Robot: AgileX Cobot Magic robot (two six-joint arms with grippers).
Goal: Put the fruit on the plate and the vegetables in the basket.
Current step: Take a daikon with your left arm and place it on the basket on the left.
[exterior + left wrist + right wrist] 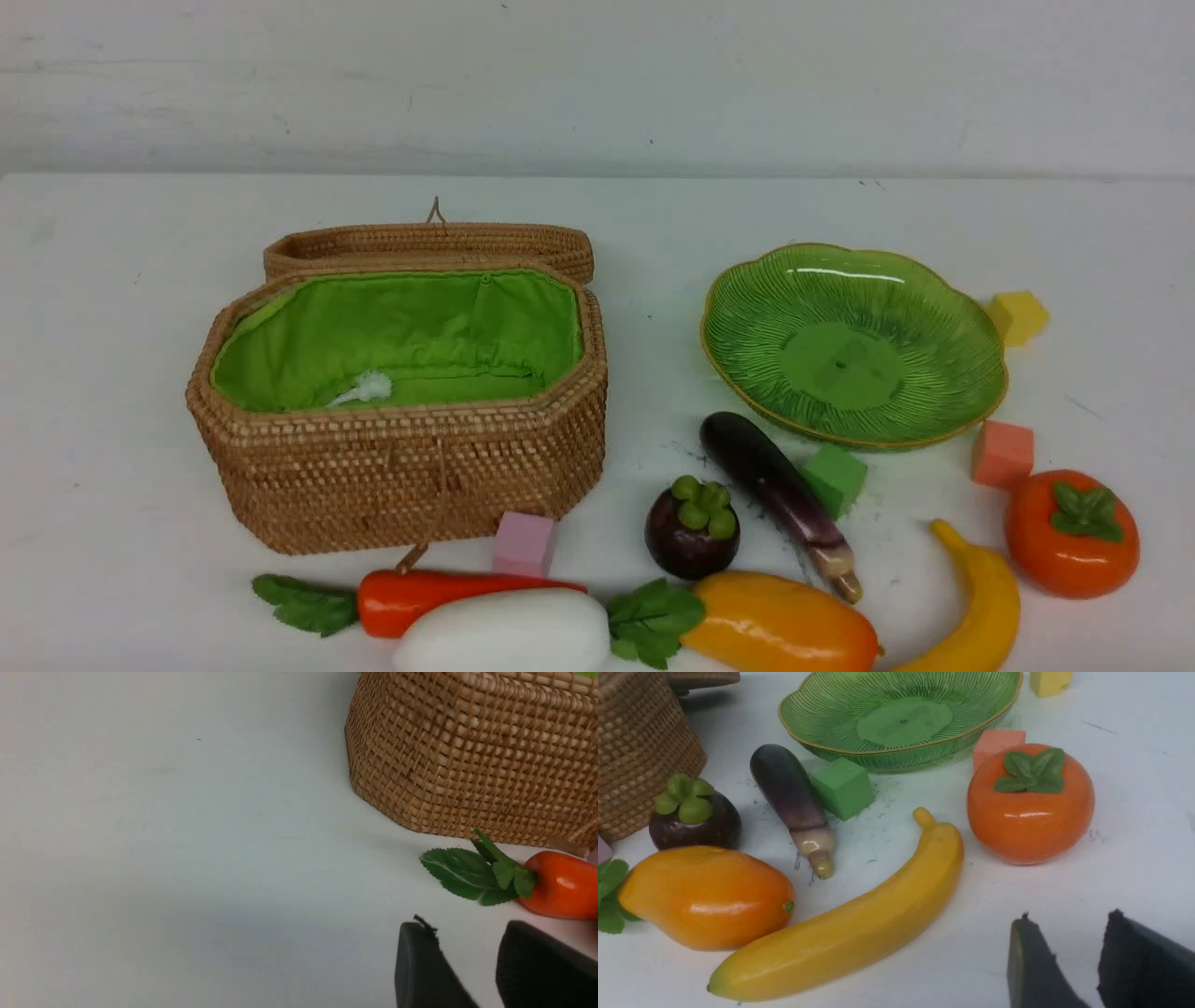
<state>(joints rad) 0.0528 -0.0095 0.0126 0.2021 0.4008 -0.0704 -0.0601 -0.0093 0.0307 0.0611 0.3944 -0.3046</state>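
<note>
The wicker basket point(401, 476) stands open at the left, its green lining bare. To its right the green plate point(850, 364) is empty. Along the front edge lie the carrot point(439, 597), white radish point(504, 635), mango-like fruit point(780, 625) and banana point(980, 607). Mangosteen point(692, 532), eggplant point(775, 485) and persimmon point(1071, 532) sit just behind them. My left gripper point(465, 926) is open over bare table near the carrot's leaves point(467, 872). The right gripper point(1069, 919) is also open, near the persimmon point(1029, 807) and the banana point(850, 924), touching nothing. Neither gripper shows in the front view.
The basket's lid point(429, 245) lies folded back behind it. Foam cubes are scattered about: pink point(524, 543) at the basket's front, green point(834, 478) beside the eggplant, salmon point(1002, 454) and yellow point(1018, 317) by the plate's right side. A white tuft point(364, 387) lies in the lining.
</note>
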